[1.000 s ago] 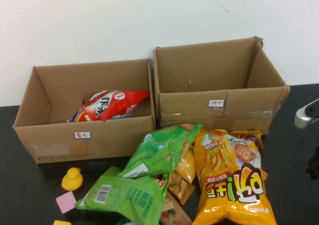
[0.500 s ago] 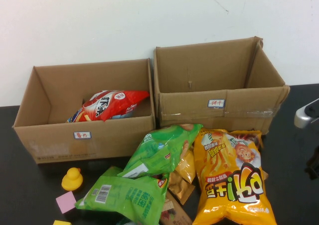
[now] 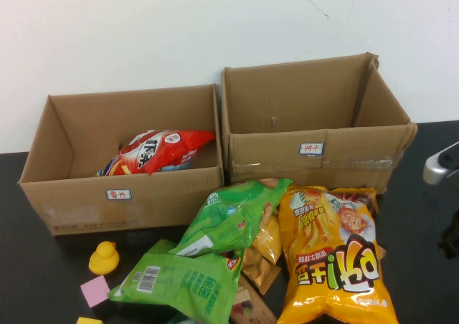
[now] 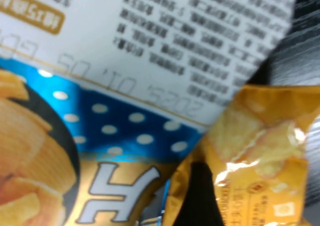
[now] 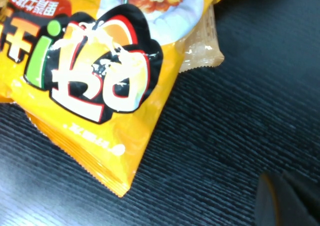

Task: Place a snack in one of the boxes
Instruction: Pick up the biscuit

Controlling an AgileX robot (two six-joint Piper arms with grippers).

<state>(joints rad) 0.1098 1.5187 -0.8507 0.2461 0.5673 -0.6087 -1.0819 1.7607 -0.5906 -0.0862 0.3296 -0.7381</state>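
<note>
Two open cardboard boxes stand at the back. The left box holds a red snack bag. The right box shows nothing inside. In front lie two green bags, a big orange bag and a small yellow packet. My right gripper is at the table's right edge, shut and empty, beside the orange bag. My left gripper is out of the high view. It hangs very close over a blue and white bag and a yellow packet.
A yellow rubber duck and a pink note lie at the front left. A brown packet pokes out under the green bags. Bare black table lies right of the orange bag. A white wall stands behind the boxes.
</note>
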